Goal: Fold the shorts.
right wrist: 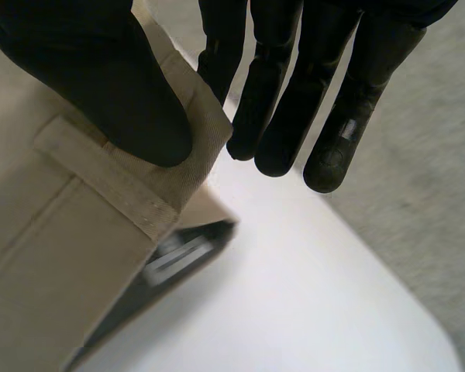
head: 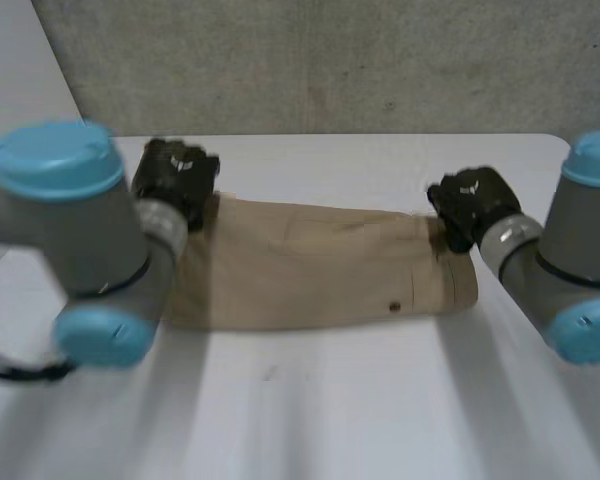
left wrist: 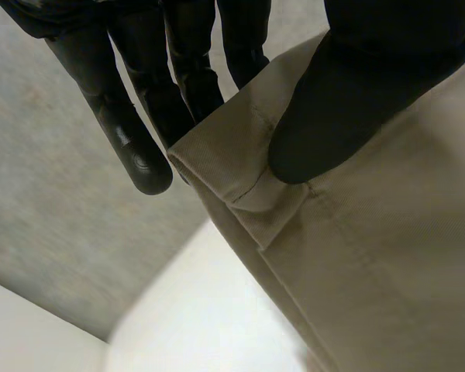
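Tan shorts point(head: 310, 265) are held up above the white table point(head: 310, 410), lengthwise from left to right. My left hand point(head: 175, 175) is at their far left corner. In the left wrist view its thumb point(left wrist: 333, 116) presses on top of that corner of the shorts point(left wrist: 372, 256), with the fingers point(left wrist: 186, 85) beneath the edge, pinching it. My right hand point(head: 470, 205) is at the far right corner. There its thumb point(right wrist: 116, 85) sits on the waistband by a belt loop of the shorts point(right wrist: 62, 256), and the fingers point(right wrist: 333, 139) reach under the edge, pinching the cloth.
The table's far edge point(head: 380, 137) runs just behind both hands, with a grey wall point(head: 330, 60) beyond it. Bare white tabletop stretches in front of the shorts. My two arms point(head: 90, 230) flank the cloth on either side.
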